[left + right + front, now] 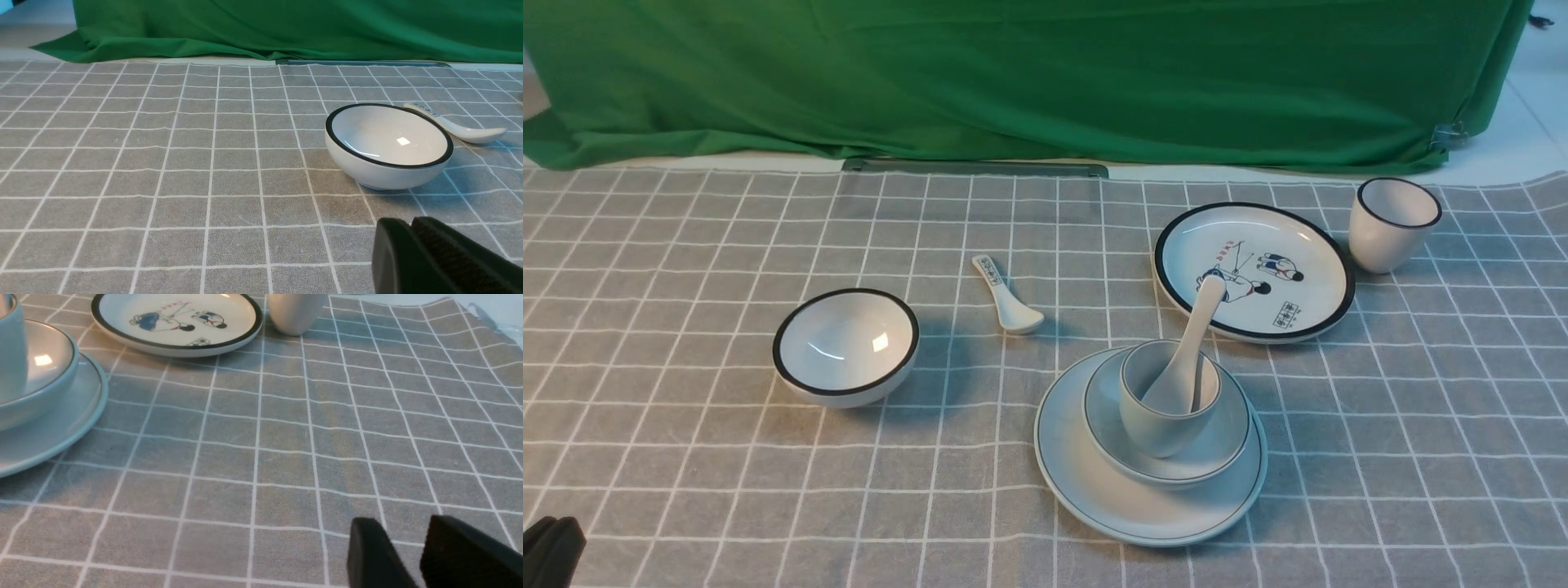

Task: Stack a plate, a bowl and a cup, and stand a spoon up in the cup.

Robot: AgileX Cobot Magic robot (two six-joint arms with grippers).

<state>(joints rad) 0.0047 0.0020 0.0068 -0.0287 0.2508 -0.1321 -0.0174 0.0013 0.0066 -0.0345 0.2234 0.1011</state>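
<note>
Left gripper (408, 222) closed, holding nothing; right gripper (402, 522) parted, empty — both above the counter (727, 498). Spoon (1188, 347) leans in the cup (1164, 425) — cup in bowl (1229, 441), bowl on plate (1143, 514).

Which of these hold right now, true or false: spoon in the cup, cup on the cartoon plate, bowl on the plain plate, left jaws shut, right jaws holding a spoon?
1. The plain white spoon leans in the pale cup. True.
2. The pale cup stands on the cartoon plate. False: it stands in the shallow bowl.
3. The shallow bowl sits on the plain plate. True.
4. The left jaws are shut. True.
5. The right jaws hold a spoon. False: they stand apart with nothing between them.
</note>
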